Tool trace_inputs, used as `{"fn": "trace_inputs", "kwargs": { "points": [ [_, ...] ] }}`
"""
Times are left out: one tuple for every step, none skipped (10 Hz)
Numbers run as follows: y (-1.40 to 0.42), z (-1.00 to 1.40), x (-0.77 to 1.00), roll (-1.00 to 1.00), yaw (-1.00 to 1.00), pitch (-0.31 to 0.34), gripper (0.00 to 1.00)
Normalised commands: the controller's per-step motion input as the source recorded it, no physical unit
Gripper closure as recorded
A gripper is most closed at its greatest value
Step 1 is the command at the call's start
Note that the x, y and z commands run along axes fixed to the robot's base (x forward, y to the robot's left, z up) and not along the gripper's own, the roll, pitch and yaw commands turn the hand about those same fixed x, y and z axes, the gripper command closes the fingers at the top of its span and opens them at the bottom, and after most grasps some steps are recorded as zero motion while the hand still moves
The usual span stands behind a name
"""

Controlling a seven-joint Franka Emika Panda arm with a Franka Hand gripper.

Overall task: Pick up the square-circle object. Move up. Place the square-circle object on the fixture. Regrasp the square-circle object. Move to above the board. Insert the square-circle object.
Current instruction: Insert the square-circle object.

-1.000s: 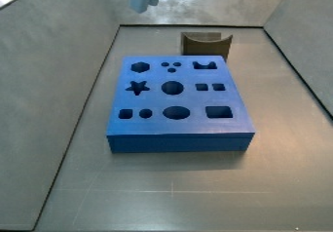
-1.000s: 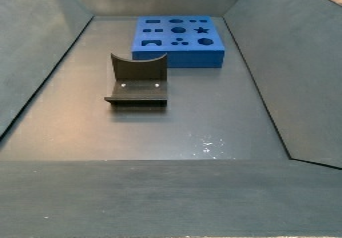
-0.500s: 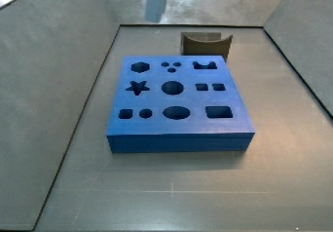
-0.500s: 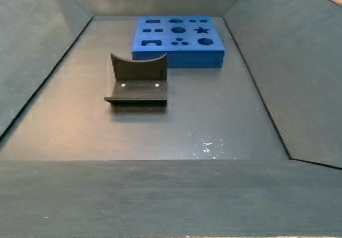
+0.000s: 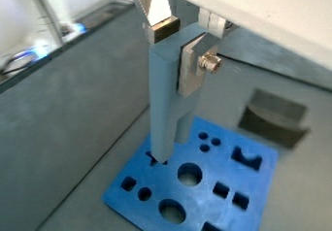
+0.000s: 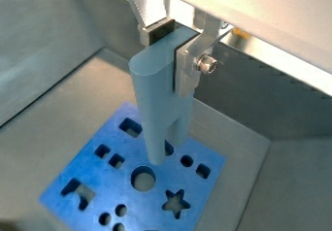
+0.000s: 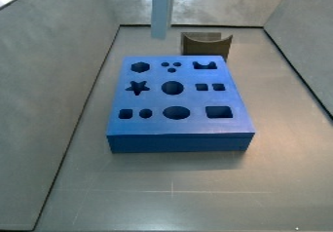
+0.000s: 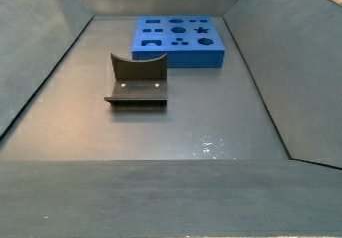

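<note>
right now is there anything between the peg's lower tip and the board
Nothing. In both wrist views the square-circle object, shut in the gripper, hangs upright over the board with only open air beneath its lower end; it has not entered a hole.

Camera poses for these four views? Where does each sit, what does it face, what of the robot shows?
Wrist view: on the arm, looking down the held square-circle object to the board and fixture; the tool shows.
Wrist view: on the arm, facing down at the board; tool fingers clamp the peg.
Side view: at the board's near end, looking toward the fixture; the peg's lower end shows.
Side view: fixture nearest, board beyond; no robot visible.
Shared: all four see the board.
</note>
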Motion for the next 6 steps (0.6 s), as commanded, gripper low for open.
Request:
{"fn": "trace_inputs", "kwargs": {
  "points": [
    [0.01, 0.00, 0.00, 0.00, 0.00, 0.000, 1.00],
    [-0.10, -0.23, 0.00, 0.00, -0.37, -0.241, 1.00],
    [0.00, -0.32, 0.00, -0.03, -1.00, -0.164, 1.00],
    [0.00, -0.37, 0.00, -0.02, -1.00, -0.129, 1.00],
    [0.00, -0.47, 0.00, -0.02, -1.00, -0.179, 1.00],
    [0.00, -0.51, 0.01, 0.00, -0.98, -0.203, 1.00]
  ]
}}
